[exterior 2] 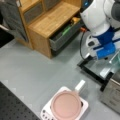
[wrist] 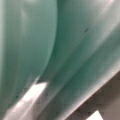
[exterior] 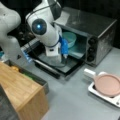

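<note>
Right now the teal bowl (exterior: 70, 38) sits inside the open toaster oven (exterior: 96, 35), in the upper middle of a front view, and it fills about the left half of my wrist view (wrist: 50, 45) as a smooth green curve. My gripper (exterior: 63, 55) is at the oven's mouth, just in front of the bowl and above the lowered glass door (exterior: 58, 65). Whether my fingers are spread or pressed together I cannot tell, since my blue-and-white wrist hides them in both front views, and the wrist view shows the bowl and the shiny metal tray beside it. Whether I touch the bowl I also cannot tell.

My arm (exterior: 43, 27) comes down from the upper left of a front view, with a glowing blue light on its joint. In a front view my gripper's blue housing (exterior 2: 106, 51) is at the right edge, over the door (exterior 2: 93, 68), which lies flat on the grey tabletop (exterior 2: 32, 67).

Three dark knobs (exterior: 90, 49) run down the oven's front panel; I can read no lettering on them or on the oven.

A pink pan (exterior 2: 67, 105) with a white handle rests on a white stove plate (exterior 2: 83, 106) near the bottom of that view, well apart from me. A wooden cabinet (exterior 2: 47, 22) with an open drawer (exterior 2: 63, 35) holding green and yellow items stands at the upper left.
</note>
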